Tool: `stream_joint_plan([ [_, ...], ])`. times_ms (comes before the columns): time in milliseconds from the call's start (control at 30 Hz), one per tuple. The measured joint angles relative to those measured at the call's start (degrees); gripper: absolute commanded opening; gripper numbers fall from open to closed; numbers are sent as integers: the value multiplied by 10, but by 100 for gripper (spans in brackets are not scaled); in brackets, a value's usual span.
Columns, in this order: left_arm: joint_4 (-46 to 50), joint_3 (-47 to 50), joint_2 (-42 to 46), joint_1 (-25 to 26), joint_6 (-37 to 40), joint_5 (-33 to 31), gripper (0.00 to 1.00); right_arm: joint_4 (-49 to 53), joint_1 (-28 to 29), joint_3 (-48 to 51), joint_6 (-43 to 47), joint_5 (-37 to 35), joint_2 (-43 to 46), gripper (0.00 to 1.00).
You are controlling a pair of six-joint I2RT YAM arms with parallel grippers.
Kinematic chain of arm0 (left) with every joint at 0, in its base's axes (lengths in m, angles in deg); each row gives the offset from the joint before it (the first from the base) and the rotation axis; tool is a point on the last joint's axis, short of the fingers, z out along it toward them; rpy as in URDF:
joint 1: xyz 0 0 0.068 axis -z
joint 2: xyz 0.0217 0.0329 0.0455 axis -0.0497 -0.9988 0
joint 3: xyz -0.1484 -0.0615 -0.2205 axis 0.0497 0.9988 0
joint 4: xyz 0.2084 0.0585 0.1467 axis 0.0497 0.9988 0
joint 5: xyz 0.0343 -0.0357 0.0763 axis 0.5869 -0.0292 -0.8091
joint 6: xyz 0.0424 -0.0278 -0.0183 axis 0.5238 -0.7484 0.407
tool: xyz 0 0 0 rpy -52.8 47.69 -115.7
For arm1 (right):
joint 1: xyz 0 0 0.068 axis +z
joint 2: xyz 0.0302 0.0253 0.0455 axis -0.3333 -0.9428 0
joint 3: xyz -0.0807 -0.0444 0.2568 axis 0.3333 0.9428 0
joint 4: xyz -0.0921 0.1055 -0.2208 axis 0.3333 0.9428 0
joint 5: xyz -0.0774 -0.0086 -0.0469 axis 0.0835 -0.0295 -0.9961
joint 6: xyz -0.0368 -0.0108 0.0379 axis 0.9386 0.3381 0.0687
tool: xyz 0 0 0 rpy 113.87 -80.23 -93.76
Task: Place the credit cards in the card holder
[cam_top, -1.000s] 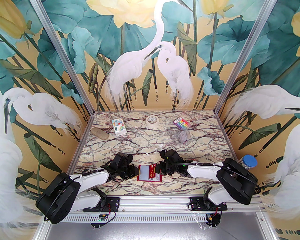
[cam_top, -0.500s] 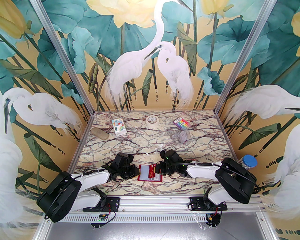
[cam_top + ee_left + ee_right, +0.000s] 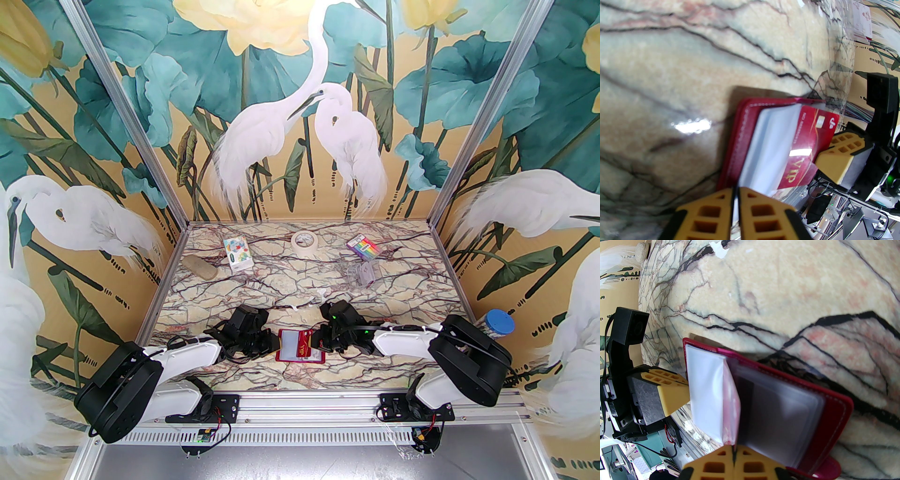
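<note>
Two claws are facing each other low over the near part of the table (image 3: pixel 300 290), with the open red holder (image 3: pixel 300 360) lying between them. The left claw (image 3: pixel 735 206) is clenching on the edge of one of the holder's clear sleeves, holding that leaf raised off the red cover. A red card (image 3: pixel 808 138) with gold "VIP" lettering is sitting partway inside that sleeve, its chip corner clear of the plastic. The right claw (image 3: pixel 734 458) is pinching shut on the card's outer edge at the holder's right side. Farther back, well apart from the arms, a patterned box (image 3: pixel 236 253), a tape roll (image 3: pixel 304 242), a rainbow packet (image 3: pixel 362 247) and a clear box (image 3: pixel 361 274) are resting on the table.
</note>
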Motion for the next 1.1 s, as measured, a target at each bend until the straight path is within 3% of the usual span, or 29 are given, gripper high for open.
stream_joint_plan([
  [1100,11,-11,-10,4,0,-6,12,9,0,-9,9,17,-27,0],
])
